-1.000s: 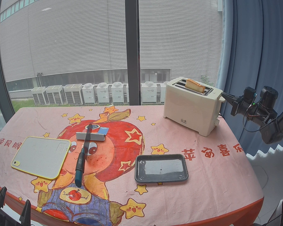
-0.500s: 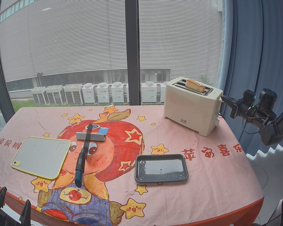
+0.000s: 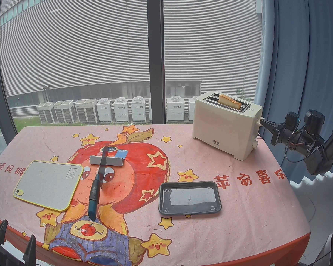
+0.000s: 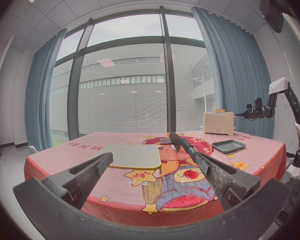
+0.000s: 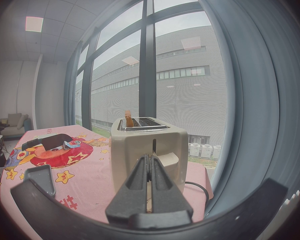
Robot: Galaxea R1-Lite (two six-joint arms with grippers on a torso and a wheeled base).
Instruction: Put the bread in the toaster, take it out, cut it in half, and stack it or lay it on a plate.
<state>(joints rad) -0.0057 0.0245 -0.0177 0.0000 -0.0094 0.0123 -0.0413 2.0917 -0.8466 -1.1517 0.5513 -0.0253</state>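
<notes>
Right gripper (image 3: pixel 263 121) pinched shut at far right, tips seemingly touching lever (image 5: pixel 165 159) of toaster (image 3: pixel 222 130). Bread (image 3: pixel 229 101) poking from slot. Left gripper (image 4: pixel 140 147) spread wide, near left.

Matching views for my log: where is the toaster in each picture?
Head view: toaster at the far right corner of the table, bread in its slot.
Left wrist view: toaster distant, beyond the black tray.
Right wrist view: toaster close, just behind the right tool.
Shared landmark: the black tray.
</notes>
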